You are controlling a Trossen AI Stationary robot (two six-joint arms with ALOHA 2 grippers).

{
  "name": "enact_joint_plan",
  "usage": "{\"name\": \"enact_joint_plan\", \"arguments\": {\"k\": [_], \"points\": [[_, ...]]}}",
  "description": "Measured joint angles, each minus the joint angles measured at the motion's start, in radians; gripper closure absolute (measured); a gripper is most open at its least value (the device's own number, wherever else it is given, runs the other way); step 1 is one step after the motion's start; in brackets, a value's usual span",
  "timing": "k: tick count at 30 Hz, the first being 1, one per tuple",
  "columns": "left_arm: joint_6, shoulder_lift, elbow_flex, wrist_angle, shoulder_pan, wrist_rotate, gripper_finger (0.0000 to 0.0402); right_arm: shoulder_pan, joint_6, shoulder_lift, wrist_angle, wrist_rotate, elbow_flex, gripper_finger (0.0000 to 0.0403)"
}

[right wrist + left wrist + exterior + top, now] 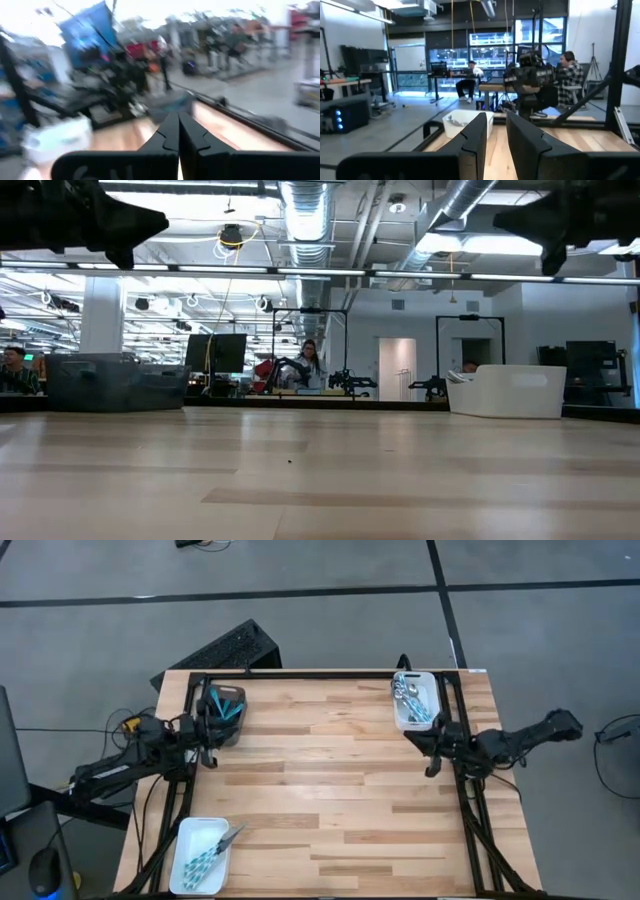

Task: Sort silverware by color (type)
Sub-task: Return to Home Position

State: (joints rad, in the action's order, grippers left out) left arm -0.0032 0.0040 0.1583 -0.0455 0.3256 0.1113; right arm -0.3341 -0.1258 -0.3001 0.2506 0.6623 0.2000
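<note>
The silverware lies in three trays. Teal-handled pieces (228,706) stand in the dark grey tray (214,726) at the far left. Silver and teal pieces (410,695) fill the white tray (421,721) at the far right. More teal-handled pieces (205,858) lie in the white tray (190,835) at the near left. My left gripper (210,752) hovers just near of the dark tray; in its wrist view it (497,135) is open by a narrow gap and empty. My right gripper (431,762) hovers just near of the far white tray, and it (178,131) is shut on nothing.
Bare wood (330,790) spreads between the trays across the table's middle. Black frame rails (300,675) run along the far, left and right edges. In the low view both arms hang high above the tabletop (320,480). People sit in the room beyond.
</note>
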Motion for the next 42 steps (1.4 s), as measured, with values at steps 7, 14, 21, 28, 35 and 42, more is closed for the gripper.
{"name": "enact_joint_plan", "arguments": {"k": [7, 14, 21, 28, 35, 42], "points": [[-0.015, 0.000, -0.009, 0.003, 0.000, 0.005, 0.0340, 0.238, -0.078, -0.001, 0.107, -0.336, -0.077, 0.0384], [-0.031, -0.001, 0.017, 0.109, 0.000, 0.022, 0.0340, 0.332, -0.094, 0.009, -0.011, -0.485, -0.077, 0.0384], [-0.023, -0.001, 0.017, 0.129, 0.000, 0.017, 0.0340, 0.328, -0.103, 0.034, 0.010, -0.485, -0.141, 0.0384], [-0.035, -0.001, -0.035, 0.100, 0.000, 0.014, 0.0340, 0.328, -0.110, 0.195, -0.096, -0.484, -0.163, 0.0379], [-0.078, -0.001, -0.147, -0.049, 0.000, 0.015, 0.0340, 0.327, -0.112, 0.294, -0.220, -0.482, -0.170, 0.0378], [-0.087, 0.000, -0.148, -0.025, 0.000, 0.001, 0.0340, 0.312, -0.129, 0.295, -0.195, -0.481, -0.191, 0.0377]]}}
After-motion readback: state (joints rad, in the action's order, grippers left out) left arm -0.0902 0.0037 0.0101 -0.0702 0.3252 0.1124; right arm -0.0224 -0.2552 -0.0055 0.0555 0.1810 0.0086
